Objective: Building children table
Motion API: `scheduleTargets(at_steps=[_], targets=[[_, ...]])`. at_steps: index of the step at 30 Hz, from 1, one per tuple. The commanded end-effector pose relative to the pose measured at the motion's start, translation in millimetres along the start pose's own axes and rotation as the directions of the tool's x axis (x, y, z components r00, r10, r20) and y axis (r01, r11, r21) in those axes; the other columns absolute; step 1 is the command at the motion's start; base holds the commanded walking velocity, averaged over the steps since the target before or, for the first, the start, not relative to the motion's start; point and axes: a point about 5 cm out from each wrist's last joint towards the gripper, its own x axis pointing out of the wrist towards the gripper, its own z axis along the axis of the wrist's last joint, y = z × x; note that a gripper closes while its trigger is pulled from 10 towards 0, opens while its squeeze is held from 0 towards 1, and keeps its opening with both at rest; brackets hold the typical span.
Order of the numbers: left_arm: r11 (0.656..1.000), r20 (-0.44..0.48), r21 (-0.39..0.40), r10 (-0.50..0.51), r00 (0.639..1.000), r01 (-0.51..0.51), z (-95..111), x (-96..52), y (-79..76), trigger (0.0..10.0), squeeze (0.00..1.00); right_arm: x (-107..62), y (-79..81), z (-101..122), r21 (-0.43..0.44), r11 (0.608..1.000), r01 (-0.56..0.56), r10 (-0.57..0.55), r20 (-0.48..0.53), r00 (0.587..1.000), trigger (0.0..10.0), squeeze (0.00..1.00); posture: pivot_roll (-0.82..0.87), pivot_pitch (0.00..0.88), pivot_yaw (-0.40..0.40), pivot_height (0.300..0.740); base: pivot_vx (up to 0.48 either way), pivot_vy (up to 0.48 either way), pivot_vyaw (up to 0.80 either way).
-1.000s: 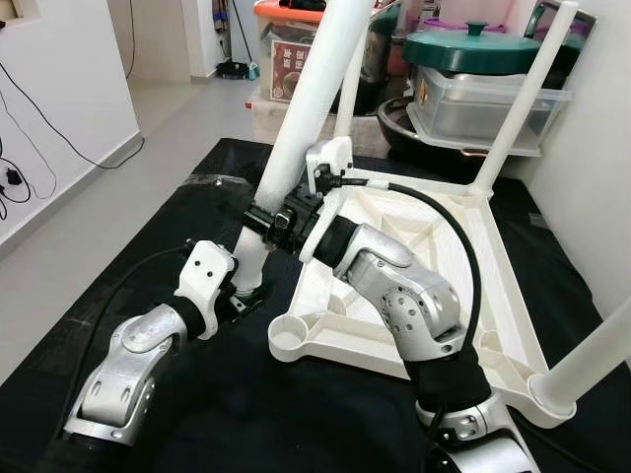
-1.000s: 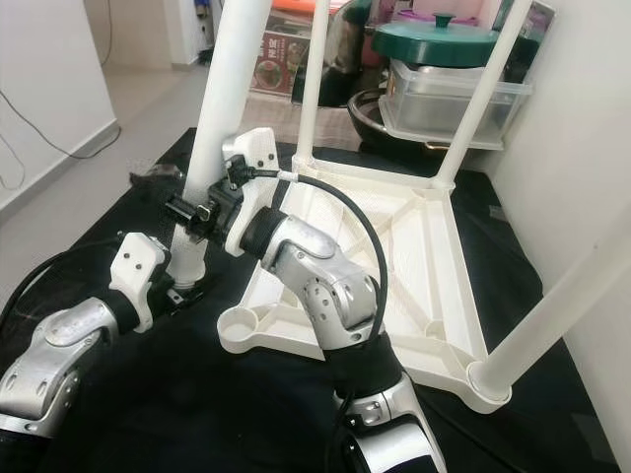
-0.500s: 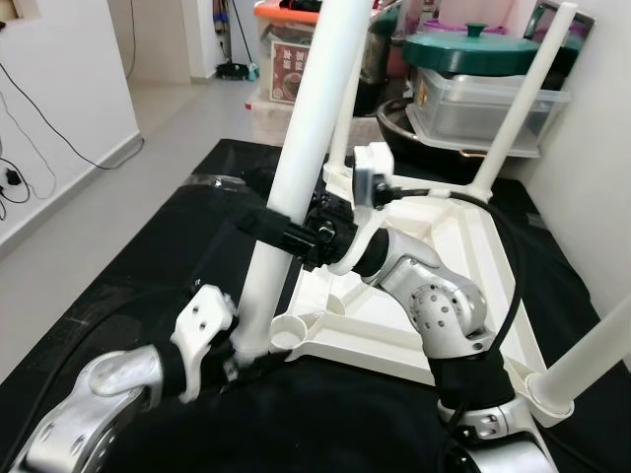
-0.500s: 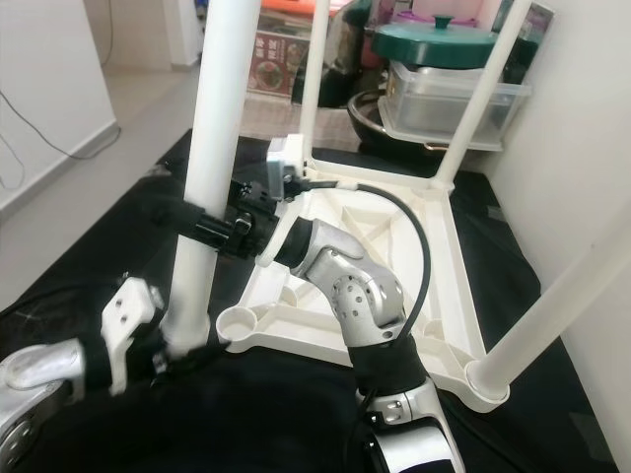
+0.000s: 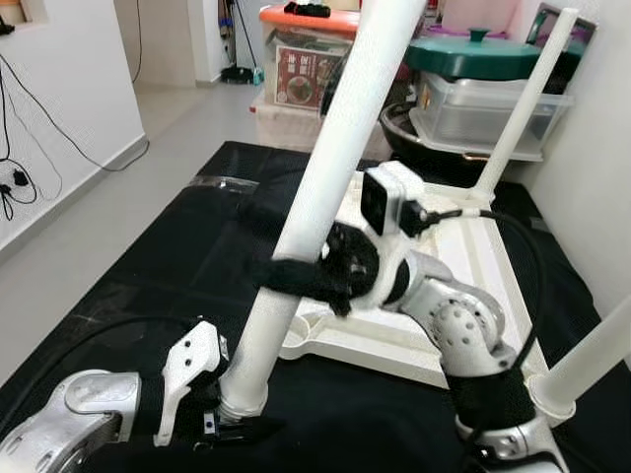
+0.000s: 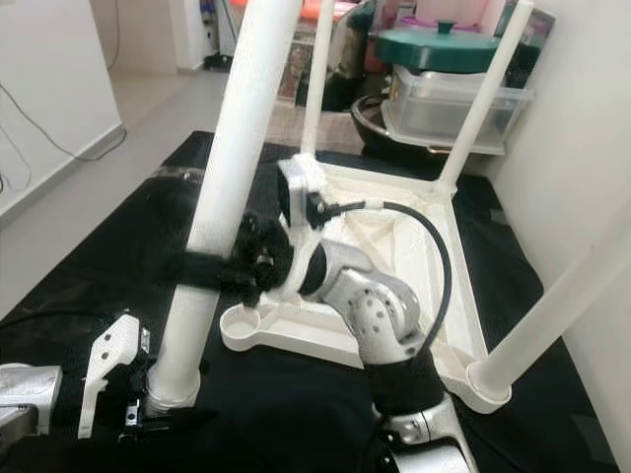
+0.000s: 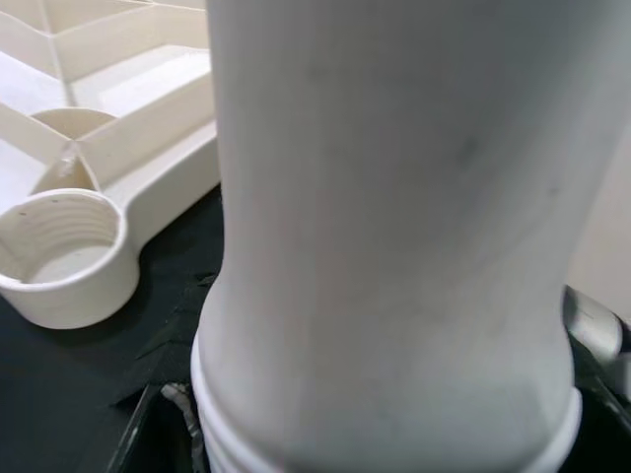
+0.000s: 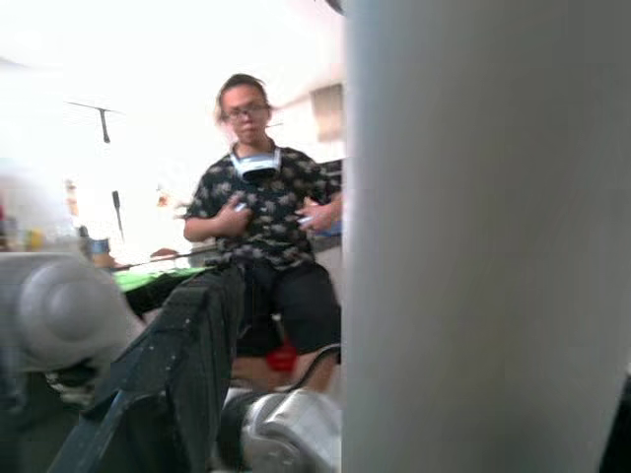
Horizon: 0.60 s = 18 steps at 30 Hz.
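The white table top [image 5: 483, 258] lies upside down on a black mat [image 5: 177, 256], three legs screwed in, such as the far right one [image 5: 523, 99]. Its near-left socket [image 6: 240, 323] is empty and also shows in the left wrist view [image 7: 59, 246]. A loose white leg [image 5: 325, 187] leans with its top toward the far right. Its threaded lower end [image 7: 385, 434] sits on the mat just left of and nearer than the socket, apart from it. My left gripper [image 5: 237, 422] is shut on that lower end. My right gripper [image 5: 296, 278] is open around the leg's middle.
Storage boxes and a green-lidded pot [image 5: 473, 54] stand behind the mat. A white wall [image 5: 601, 177] runs close along the right. Cables [image 5: 20, 128] hang by the left wall. A person [image 8: 261, 227] stands facing me in the right wrist view.
Both grippers have drawn the loose leg toward me, its lower end moving from beside the table top's left edge to the mat near the empty socket. My right wrist has turned.
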Motion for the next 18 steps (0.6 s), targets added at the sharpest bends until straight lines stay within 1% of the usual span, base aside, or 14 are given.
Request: scheduleTargets(at_steps=[1,2,3,4,5,8,9,10,12,15,16,17,18], targets=[[1.0,-0.011,0.004,-0.021,1.0,0.021,2.8,-1.5,0.5,10.0,0.0,3.4,10.2,-4.7,0.048,0.996,-0.072,0.072,-0.011,0.997,6.9,0.0,0.14,0.0,-0.081,0.74,0.0,0.0,0.0],[0.999,-0.008,-0.003,-0.037,0.999,0.037,3.2,-0.6,1.1,10.0,0.0,3.0,14.2,-8.7,0.073,0.993,-0.088,0.089,-0.013,0.996,5.5,0.0,0.14,0.0,-0.078,0.74,0.0,0.0,0.0],[0.999,-0.006,-0.007,-0.046,0.999,0.046,3.4,0.1,1.5,10.0,0.0,2.9,16.6,-11.2,0.085,0.992,-0.096,0.098,-0.014,0.995,5.5,0.0,0.14,0.0,-0.078,0.74,0.0,0.0,0.0],[0.999,-0.005,-0.011,-0.052,0.999,0.052,3.3,1.0,1.9,10.0,0.0,3.1,17.8,-12.6,0.09,0.991,-0.1,0.102,-0.013,0.995,5.0,0.0,0.14,0.0,-0.078,0.74,0.0,0.0,0.0],[0.998,-0.004,-0.012,-0.059,0.998,0.059,3.0,2.1,2.0,10.0,0.0,3.7,18.2,-13.5,0.091,0.991,-0.101,0.103,-0.013,0.995,4.7,0.0,0.14,0.0,-0.077,0.74,0.0,0.0,0.0],[0.997,-0.004,-0.013,-0.074,0.997,0.074,2.9,4.8,1.8,10.0,0.0,5.3,18.6,-14.7,0.088,0.991,-0.105,0.106,-0.014,0.994,4.5,0.0,0.14,0.0,-0.077,0.74,0.0,0.0,0.0],[0.996,-0.004,-0.013,-0.089,0.996,0.089,3.4,5.8,1.1,10.0,0.0,6.0,18.6,-15.9,0.083,0.991,-0.105,0.107,-0.024,0.994,4.2,0.0,0.14,0.0,-0.077,0.74,0.0,0.0,0.0],[0.996,-0.004,-0.013,-0.089,0.996,0.089,3.4,5.8,1.1,10.0,0.0,6.0,18.6,-15.9,0.083,0.991,-0.105,0.107,-0.024,0.994,4.2,0.0,0.14,0.0,-0.077,0.74,0.0,0.0,0.0],[0.993,-0.006,-0.006,-0.115,0.993,0.115,5.9,7.1,0.1,10.0,0.0,6.3,18.2,-18.7,0.081,0.992,-0.101,0.104,-0.041,0.994,4.5,0.0,0.13,0.0,-0.072,0.74,0.0,0.0,0.0],[0.992,-0.005,-0.002,-0.123,0.992,0.123,7.5,8.1,0.3,10.0,0.0,6.1,17.7,-21.0,0.082,0.992,-0.096,0.1,-0.046,0.994,4.3,0.0,0.13,0.0,-0.072,0.74,0.0,0.0,0.0],[0.992,-0.004,0.0,-0.127,0.992,0.127,8.4,9.0,0.6,10.0,0.0,5.9,17.3,-22.3,0.085,0.992,-0.091,0.095,-0.046,0.994,3.8,0.0,0.13,0.0,-0.072,0.74,0.0,0.0,0.0],[0.991,-0.004,-0.002,-0.133,0.991,0.133,8.5,9.9,0.0,10.0,0.0,6.0,17.5,-22.6,0.088,0.992,-0.088,0.092,-0.042,0.995,2.1,0.0,0.13,0.0,-0.069,0.74,0.0,0.0,0.0],[0.989,-0.004,-0.008,-0.145,0.989,0.145,7.2,11.0,-2.2,10.0,0.0,5.9,17.9,-21.2,0.094,0.992,-0.088,0.091,-0.028,0.995,0.0,0.0,0.13,0.0,-0.067,0.74,0.0,0.0,0.0]])
